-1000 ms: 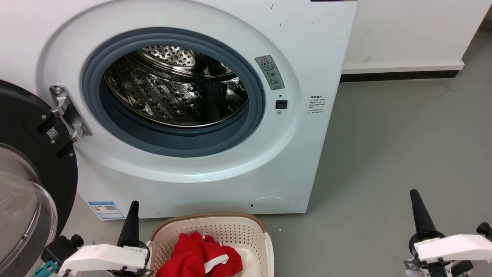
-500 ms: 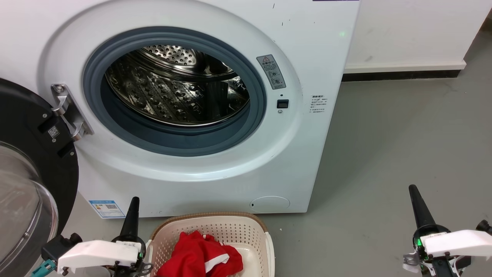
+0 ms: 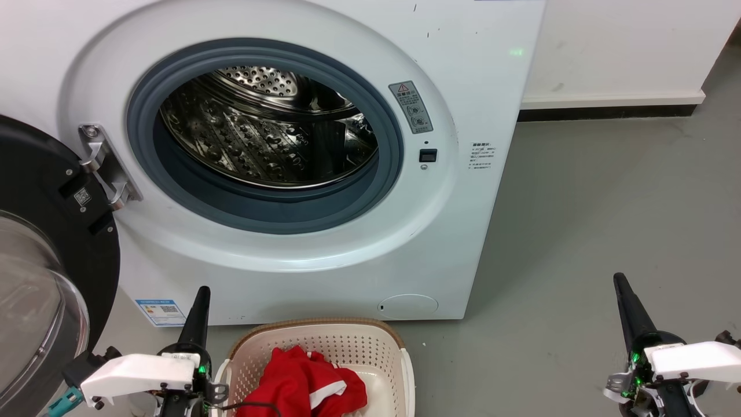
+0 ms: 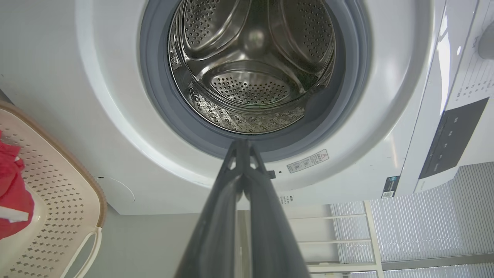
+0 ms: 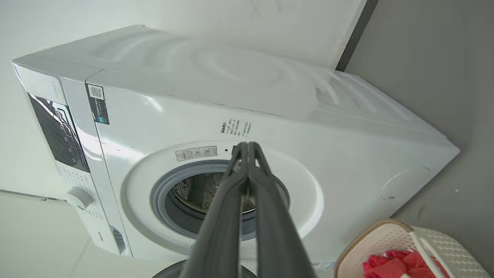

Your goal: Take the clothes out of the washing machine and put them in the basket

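**Both grippers pinched shut and holding nothing; clothes lie in the basket**

The left gripper point(image 3: 202, 292) has its two long dark fingers pressed together to a single point, nothing between them and touching nothing. The right gripper point(image 3: 619, 280) is closed the same way over the grey floor point(image 3: 579, 202).

The left wrist view looks past the closed left gripper point(image 4: 241, 144) straight into the perforated steel drum point(image 4: 251, 77) to its back wall and ribs. The right wrist view, past the closed right gripper point(image 5: 247, 146), takes in the top of the large white front-loading washing machine point(image 5: 231, 96), its dark control panel point(image 5: 58, 131) and a dial point(image 5: 79, 197).

The bright red clothes with white stripe trim point(image 3: 295, 385) lie bunched in the cream perforated plastic basket with a brown woven-look rim point(image 3: 324, 322). The basket sits on the floor before the washing machine point(image 3: 347, 260), just beside the left gripper and well apart from the right. The black-framed glass door point(image 3: 35, 191) hangs open at the left.
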You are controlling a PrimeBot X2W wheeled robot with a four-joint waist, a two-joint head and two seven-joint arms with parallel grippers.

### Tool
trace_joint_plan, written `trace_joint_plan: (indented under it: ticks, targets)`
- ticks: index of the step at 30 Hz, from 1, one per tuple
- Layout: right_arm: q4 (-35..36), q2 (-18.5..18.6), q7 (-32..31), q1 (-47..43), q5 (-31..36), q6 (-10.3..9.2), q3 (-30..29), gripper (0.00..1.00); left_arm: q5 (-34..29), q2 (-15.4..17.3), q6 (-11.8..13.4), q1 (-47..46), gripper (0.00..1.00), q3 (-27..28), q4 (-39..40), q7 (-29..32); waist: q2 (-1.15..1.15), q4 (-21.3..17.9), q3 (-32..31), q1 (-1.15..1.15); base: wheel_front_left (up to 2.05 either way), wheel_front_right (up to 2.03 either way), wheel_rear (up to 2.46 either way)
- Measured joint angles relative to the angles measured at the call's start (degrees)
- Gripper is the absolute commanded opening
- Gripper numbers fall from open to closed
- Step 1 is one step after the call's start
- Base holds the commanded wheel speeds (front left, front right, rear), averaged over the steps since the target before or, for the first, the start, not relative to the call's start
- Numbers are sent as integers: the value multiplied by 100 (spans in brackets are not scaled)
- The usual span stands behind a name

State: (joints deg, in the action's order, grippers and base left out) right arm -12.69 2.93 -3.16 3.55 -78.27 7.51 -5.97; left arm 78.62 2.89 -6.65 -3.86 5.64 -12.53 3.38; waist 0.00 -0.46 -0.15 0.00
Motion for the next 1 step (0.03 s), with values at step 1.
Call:
trace_joint_plan:
  ticks: [1]
  targets:
    - [-7, 0, -19, 6, -55, 0, -3, 0, 51, 0, -1, -1, 0, 2, -9, 7, 0, 2, 1, 0, 0, 0, 0]
